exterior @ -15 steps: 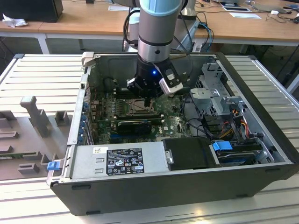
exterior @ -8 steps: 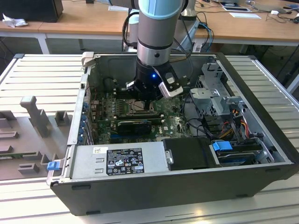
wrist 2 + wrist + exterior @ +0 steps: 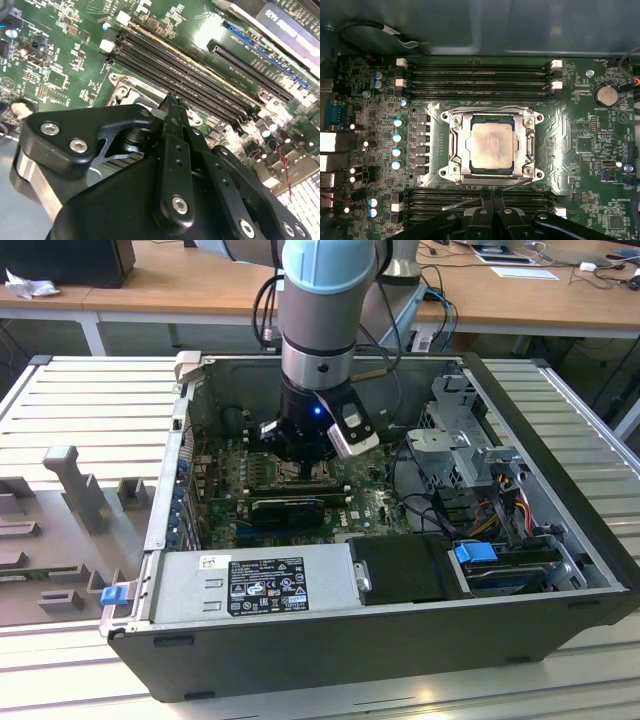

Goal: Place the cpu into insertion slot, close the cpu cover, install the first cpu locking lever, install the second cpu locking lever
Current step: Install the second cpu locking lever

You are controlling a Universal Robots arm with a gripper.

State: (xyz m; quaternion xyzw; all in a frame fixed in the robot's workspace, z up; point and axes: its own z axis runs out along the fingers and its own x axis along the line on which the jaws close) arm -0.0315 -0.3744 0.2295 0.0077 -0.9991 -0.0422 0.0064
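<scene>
Your cpu (image 3: 491, 147) sits in the slot (image 3: 456, 121), cover (image 3: 529, 145) down over it. Gripper (image 3: 492, 196) clenched, holding nothing, just beside the socket.

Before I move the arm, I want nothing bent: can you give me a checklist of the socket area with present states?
1. cpu lying flat in the insertion slot: ok.
2. cpu cover down flat around the cpu: ok.
3. Near locking lever latched: not ok, its wire slants away from the socket over the memory slots.
4. Far locking lever latched: cannot tell.
5. Gripper at the socket's edge, beside the slanted lever: ok.
</scene>
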